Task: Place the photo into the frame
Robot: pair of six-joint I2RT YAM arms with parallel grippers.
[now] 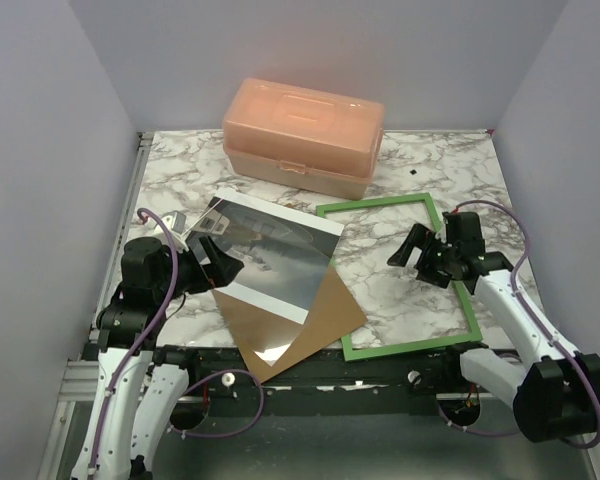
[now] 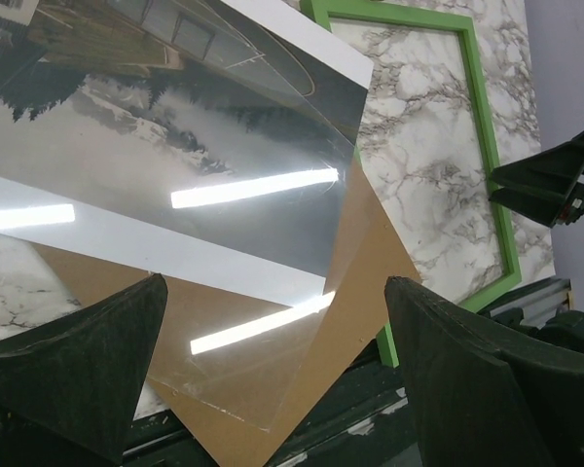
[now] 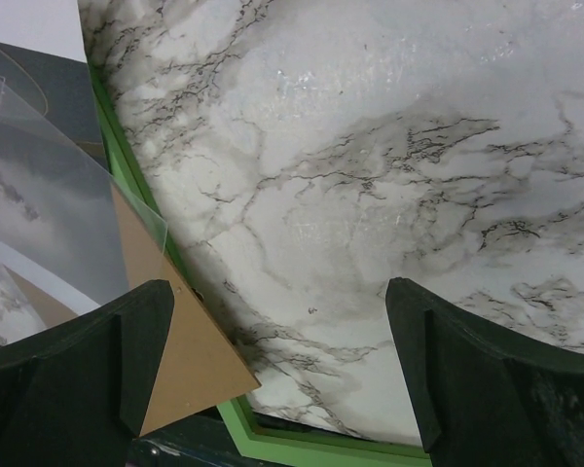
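The photo (image 1: 275, 260), a grey cloudy print with white borders, lies tilted at the left centre on a brown backing board (image 1: 325, 315). A clear glossy sheet (image 2: 253, 360) lies over both. The green frame (image 1: 410, 345) lies flat to the right, marble showing through it, and the board's corner overlaps its left side (image 3: 190, 350). My left gripper (image 1: 212, 258) hovers open over the photo's left part (image 2: 175, 146), nothing between its fingers. My right gripper (image 1: 408, 248) hangs open above the middle of the frame's inside.
A peach plastic box (image 1: 300, 135) stands closed at the back centre of the marble table (image 1: 430, 165). Grey walls close in on the left, right and back. The board's near corner reaches over the table's dark front edge (image 2: 370, 418).
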